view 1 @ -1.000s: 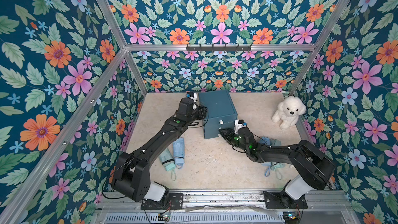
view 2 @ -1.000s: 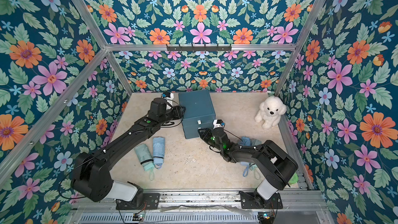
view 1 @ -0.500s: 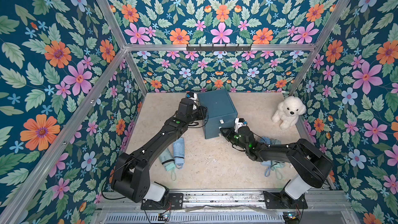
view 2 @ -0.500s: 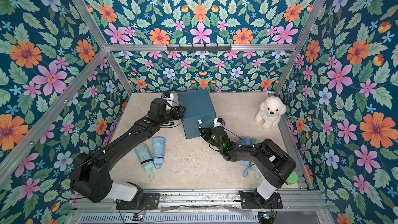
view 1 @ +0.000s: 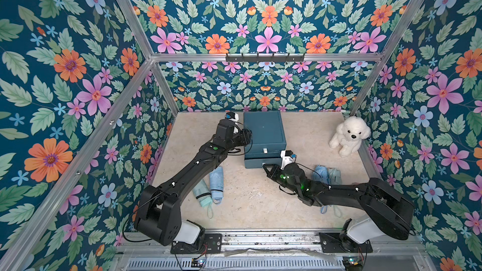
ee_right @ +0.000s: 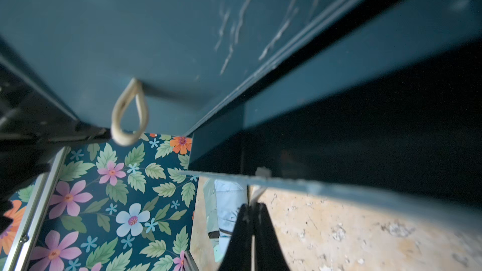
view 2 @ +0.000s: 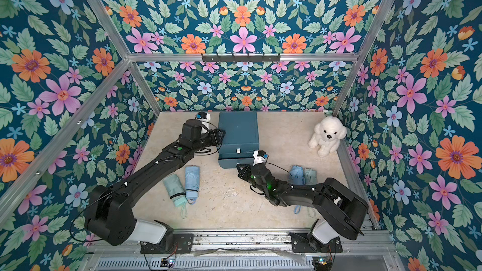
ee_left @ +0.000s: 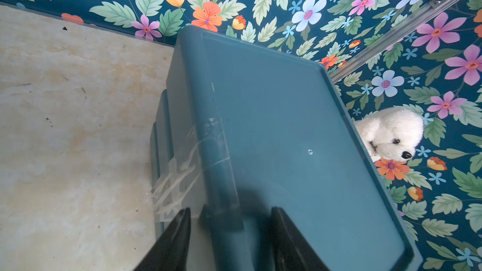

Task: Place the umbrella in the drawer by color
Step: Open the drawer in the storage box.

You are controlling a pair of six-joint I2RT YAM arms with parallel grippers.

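Note:
A dark teal drawer cabinet (view 1: pixel 263 129) (view 2: pixel 238 126) stands at the back middle. My right gripper (view 1: pixel 264 165) (ee_right: pixel 251 205) is shut on the lower drawer's white handle (ee_right: pixel 258 191). That drawer's front (ee_right: pixel 339 187) stands slightly out, with a dark gap behind it. My left gripper (view 1: pixel 247 136) (ee_left: pixel 230 209) is open and straddles the cabinet's top left edge (ee_left: pixel 216 152). A mint umbrella (view 1: pixel 202 192) and a light blue umbrella (view 1: pixel 217 182) lie folded at the left. A second light blue umbrella (view 1: pixel 320 174) and a greenish umbrella (view 1: pixel 335 175) lie behind my right arm.
A white stuffed dog (view 1: pixel 349 135) (ee_left: pixel 391 131) sits in the back right corner. The upper drawer's white loop handle (ee_right: pixel 130 116) hangs free. A black hook rail (view 1: pixel 264 57) runs along the back wall. Flowered walls close in three sides.
The right gripper's jaws have closed on the lower drawer's handle and drawn slightly toward the front. The left gripper's jaws have spread a little on the cabinet's edge.

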